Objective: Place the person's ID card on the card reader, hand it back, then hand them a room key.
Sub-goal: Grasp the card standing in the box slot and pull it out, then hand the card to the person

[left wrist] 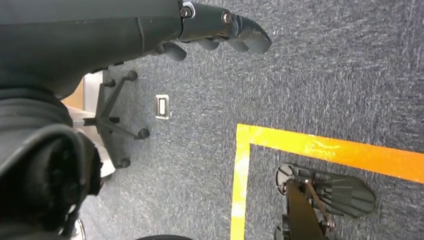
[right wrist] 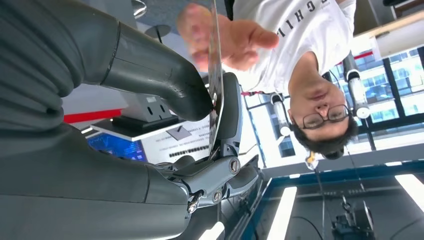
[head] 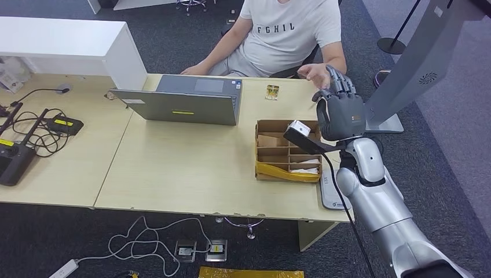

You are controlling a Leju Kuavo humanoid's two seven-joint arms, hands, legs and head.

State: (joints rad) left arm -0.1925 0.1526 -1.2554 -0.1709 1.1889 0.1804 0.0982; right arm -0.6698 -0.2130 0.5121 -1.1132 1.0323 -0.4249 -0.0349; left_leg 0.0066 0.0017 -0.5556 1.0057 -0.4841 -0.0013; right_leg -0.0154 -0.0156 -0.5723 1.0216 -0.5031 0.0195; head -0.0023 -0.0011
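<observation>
My right hand (head: 340, 110) is raised above the far right of the table, in front of the seated person. In the right wrist view its thumb (right wrist: 165, 80) and a finger pinch a thin card (right wrist: 215, 75), seen edge-on. The person's open hand (head: 315, 72) reaches to the card's far end, and their fingers (right wrist: 225, 37) are at or just behind it. A flat grey card reader (head: 333, 194) lies on the table's right edge under my forearm. A cardboard divider box (head: 288, 152) holds white cards. My left hand (left wrist: 220, 27) hangs over the floor, fingers extended, holding nothing.
An open laptop (head: 185, 104) stands mid-table facing the person. A small yellow item (head: 272, 91) lies beyond the box. Cables and black devices (head: 35, 130) cover the left table. A grey kiosk stand (head: 417, 63) rises at the right.
</observation>
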